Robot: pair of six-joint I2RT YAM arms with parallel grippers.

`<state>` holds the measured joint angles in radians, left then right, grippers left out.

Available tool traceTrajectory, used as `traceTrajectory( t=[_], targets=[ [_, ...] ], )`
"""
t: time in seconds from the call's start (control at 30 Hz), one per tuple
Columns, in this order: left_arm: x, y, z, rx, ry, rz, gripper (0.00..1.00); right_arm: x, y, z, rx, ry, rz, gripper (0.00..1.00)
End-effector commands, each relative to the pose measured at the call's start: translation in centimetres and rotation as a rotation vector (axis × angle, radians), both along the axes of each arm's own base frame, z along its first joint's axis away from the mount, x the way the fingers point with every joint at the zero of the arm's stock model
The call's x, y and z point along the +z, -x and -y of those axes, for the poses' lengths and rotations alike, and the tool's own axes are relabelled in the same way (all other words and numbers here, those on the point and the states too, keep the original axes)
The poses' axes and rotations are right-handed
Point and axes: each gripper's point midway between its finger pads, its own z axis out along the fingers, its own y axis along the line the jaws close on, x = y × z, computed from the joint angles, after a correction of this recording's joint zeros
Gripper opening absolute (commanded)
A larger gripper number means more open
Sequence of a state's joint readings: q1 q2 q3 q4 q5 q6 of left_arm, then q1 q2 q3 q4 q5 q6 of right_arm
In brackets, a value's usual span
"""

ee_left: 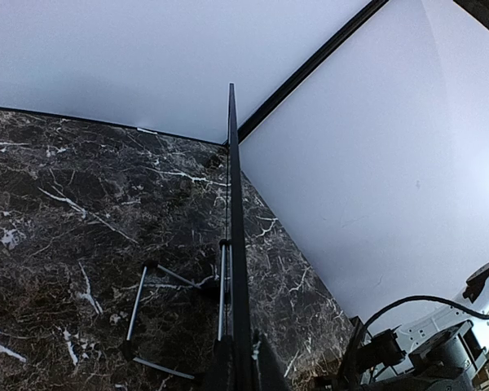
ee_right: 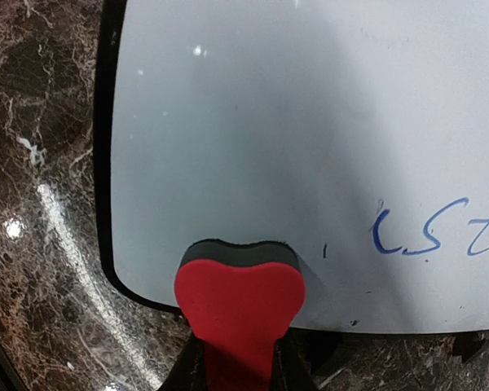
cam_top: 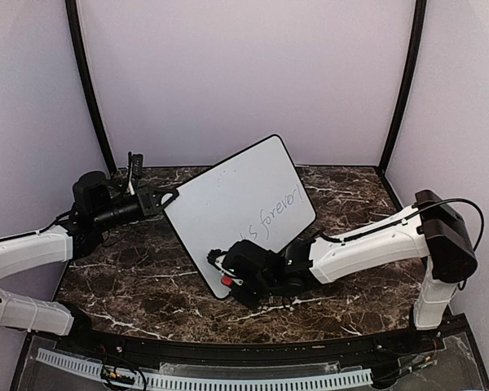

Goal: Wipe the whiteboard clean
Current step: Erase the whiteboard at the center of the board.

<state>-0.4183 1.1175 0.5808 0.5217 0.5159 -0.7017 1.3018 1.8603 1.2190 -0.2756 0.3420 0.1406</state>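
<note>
Dark marble counter (cam_top: pixel 350 281) across the middle of the top view; whiteboard (cam_top: pixel 236 204) tilted at frame centre, blue writing (ee_right: pixel 424 232) toward its right; left edge clamped in the tightly shut left jaws; red eraser (ee_right: pixel 239 305) pinched in the right jaws, pressed to the board's lower left corner.

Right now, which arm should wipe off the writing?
Right. Its end effector holds the red eraser at the whiteboard, beside the writing; the left end effector is clamped on the board's edge, steadying it.
</note>
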Motion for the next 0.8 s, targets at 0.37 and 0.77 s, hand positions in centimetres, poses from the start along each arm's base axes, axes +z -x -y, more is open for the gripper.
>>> traceTrajectory(
  t=[0.37, 0.77],
  targets=[
    [5.1, 1.3, 0.5, -0.048, 0.094, 0.138, 0.00, 1.4, -3.9, 1.3, -0.069, -0.055, 0.019, 0.17],
    [5.2, 1.2, 0.4, -0.045, 0.090, 0.142, 0.00, 2.4, -4.9, -0.5, -0.029, -0.089, 0.017, 0.17]
  ],
)
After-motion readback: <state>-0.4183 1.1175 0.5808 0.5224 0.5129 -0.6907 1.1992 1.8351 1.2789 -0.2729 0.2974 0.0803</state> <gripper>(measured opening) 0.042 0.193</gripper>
